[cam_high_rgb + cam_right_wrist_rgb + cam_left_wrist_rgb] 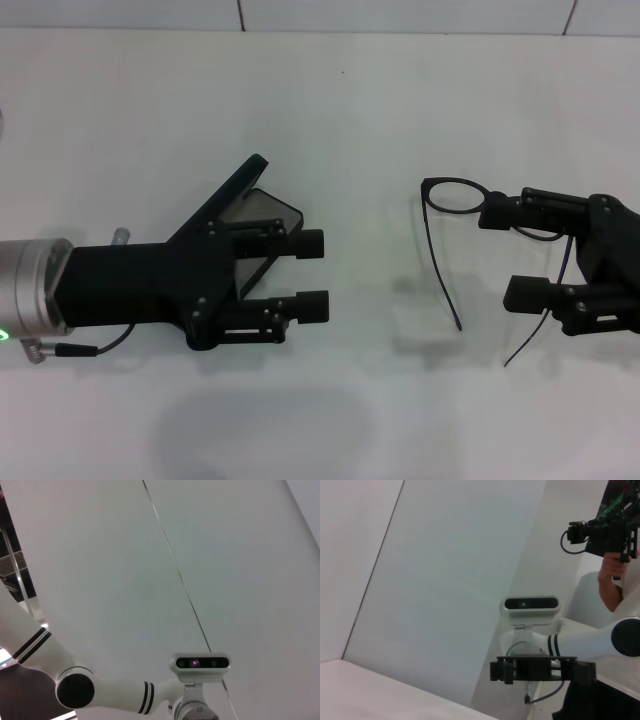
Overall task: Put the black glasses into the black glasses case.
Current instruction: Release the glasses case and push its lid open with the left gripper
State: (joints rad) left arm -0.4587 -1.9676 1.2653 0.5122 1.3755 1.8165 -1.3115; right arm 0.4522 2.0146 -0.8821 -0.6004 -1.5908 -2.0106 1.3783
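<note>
One pair of black glasses (452,196) and one black glasses case (252,210) lie before me on the white table (330,90), with my two grippers pointing at each other across the gap.

My left gripper (312,272) hovers over the case with its two fingers spread apart and nothing between them. The case stands open beneath it, lid tilted up towards the far side, the pale lining showing past the upper finger; much of the case is hidden by my hand.

My right gripper (518,252) is over the glasses. Its upper finger lies over the bridge end of the frame, though I cannot tell whether it is touching there; the fingers are not clamped on it. The frame is thin and black with an oval clear lens visible; one slim temple arm runs down towards me, the other shows below my lower finger.

Only the head view shows any of this. My left wrist view shows a wall, the right arm's wrist camera (530,603) and the other gripper farther off. My right wrist view shows wall, the left arm's wrist camera and a white robot arm.
</note>
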